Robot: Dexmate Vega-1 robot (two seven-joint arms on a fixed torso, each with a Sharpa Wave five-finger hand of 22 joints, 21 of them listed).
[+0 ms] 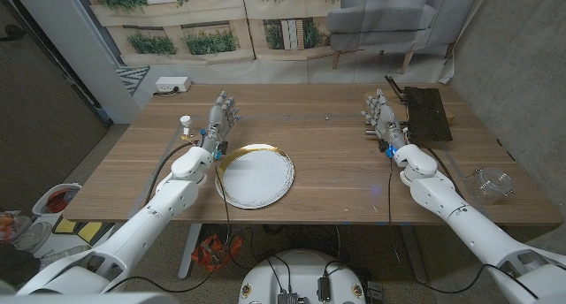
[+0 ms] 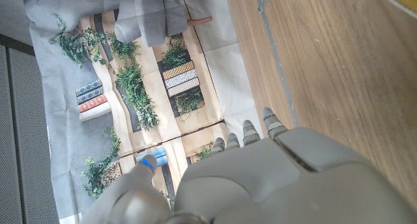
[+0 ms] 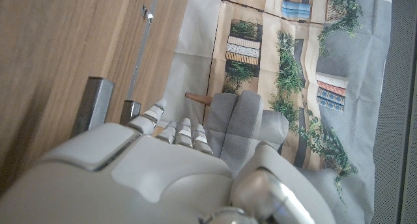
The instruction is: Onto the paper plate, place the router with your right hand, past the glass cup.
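Note:
The black router (image 1: 427, 112) lies at the table's far right, its antennas toward the back. My right hand (image 1: 380, 118) stands just left of it, fingers apart and holding nothing, apart from the router. The white paper plate (image 1: 256, 176) with a gold rim sits left of the table's middle. My left hand (image 1: 221, 118) is raised behind the plate's left side, fingers spread and empty. The clear glass cup (image 1: 491, 182) is near the table's right edge, closer to me than the router. The backs of my left hand (image 2: 273, 178) and right hand (image 3: 150, 172) show in the wrist views.
A small white object (image 1: 186, 121) stands on the table left of my left hand. A grey sofa (image 1: 393, 17) and a printed backdrop (image 1: 203, 21) lie beyond the table's far edge. Bare wood (image 1: 336, 154) spans between plate and right hand.

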